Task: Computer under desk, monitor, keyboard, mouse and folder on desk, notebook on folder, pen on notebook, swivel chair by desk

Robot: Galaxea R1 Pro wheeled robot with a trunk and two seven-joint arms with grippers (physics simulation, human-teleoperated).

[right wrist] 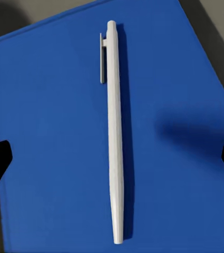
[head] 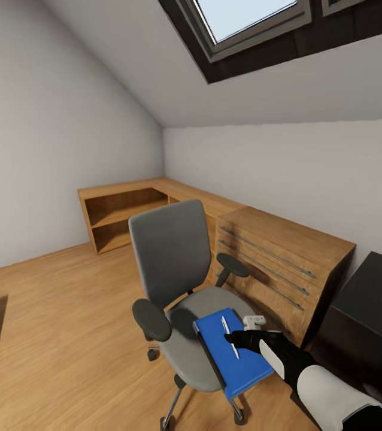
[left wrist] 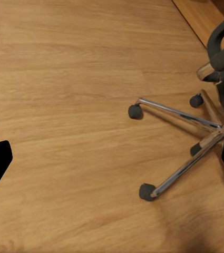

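Note:
The grey swivel chair (head: 170, 257) stands on the wood floor in the head view. On its seat lies the blue folder (head: 245, 365), with the whitish pen (head: 224, 323) resting along it. My right gripper (head: 239, 340) hovers just above the pen. In the right wrist view, the pen (right wrist: 114, 137) lies on the folder (right wrist: 48, 132) between my right gripper's (right wrist: 112, 163) spread fingertips, which touch nothing, so it is open. My left gripper (left wrist: 112, 163) is open over bare floor beside the chair's chrome base (left wrist: 196, 124).
A light wooden shelf unit (head: 125, 209) and drawer unit (head: 275, 257) run along the walls behind the chair. A black cabinet-like block (head: 370, 311) with a silver handle stands at the right. Open wood floor (head: 47, 335) spreads to the left.

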